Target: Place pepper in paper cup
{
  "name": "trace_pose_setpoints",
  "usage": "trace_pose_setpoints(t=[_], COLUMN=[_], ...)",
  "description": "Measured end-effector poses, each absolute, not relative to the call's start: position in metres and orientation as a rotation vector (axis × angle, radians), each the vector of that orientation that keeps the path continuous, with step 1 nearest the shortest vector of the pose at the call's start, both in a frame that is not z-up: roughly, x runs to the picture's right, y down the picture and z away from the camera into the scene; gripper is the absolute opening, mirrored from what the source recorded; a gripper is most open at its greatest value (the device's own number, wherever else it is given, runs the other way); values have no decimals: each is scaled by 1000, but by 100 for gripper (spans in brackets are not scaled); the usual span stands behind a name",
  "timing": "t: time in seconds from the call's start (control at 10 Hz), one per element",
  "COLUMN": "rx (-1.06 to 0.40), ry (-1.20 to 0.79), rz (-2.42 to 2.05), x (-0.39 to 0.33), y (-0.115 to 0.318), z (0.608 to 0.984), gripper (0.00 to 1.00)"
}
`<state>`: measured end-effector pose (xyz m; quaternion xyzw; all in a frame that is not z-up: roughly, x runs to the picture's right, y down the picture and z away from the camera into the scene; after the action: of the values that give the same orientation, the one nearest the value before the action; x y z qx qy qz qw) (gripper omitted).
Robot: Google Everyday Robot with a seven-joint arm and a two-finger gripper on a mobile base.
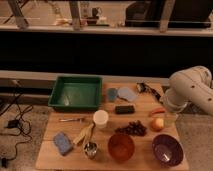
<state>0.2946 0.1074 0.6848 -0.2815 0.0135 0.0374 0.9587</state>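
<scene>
Released and empty, the tool [170,119] hangs below the bulky white arm [192,90] at the right edge of the frame. It is just right of the pepper [157,111], which lies on the desk [50,156] at centre right. Directly below the pepper in the frame sits a round orange fruit [158,124], and a grape bunch [132,128] lies just left of that. This crowding is the first risk: spread jaws coming down on so slender a thing could nudge the fruit, or close on it instead. A shallow grasp on the low-lying pepper could scrape the desk or let it slip out. The paper cup [101,119] stands well apart, near the frame's middle, with a black block [124,109] near it. It looks light, so a carried pepper striking its rim could tip it. A curved pepper dropped crosswise may bridge the mouth rather than fall in.
</scene>
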Motion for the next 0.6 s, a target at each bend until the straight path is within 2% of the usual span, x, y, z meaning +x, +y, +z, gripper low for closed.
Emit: trace_pose_setpoints(t=[0.6], rx=[-569], ry=[-26], rz=[68], x=[277], y=[87], z=[706], gripper=[80])
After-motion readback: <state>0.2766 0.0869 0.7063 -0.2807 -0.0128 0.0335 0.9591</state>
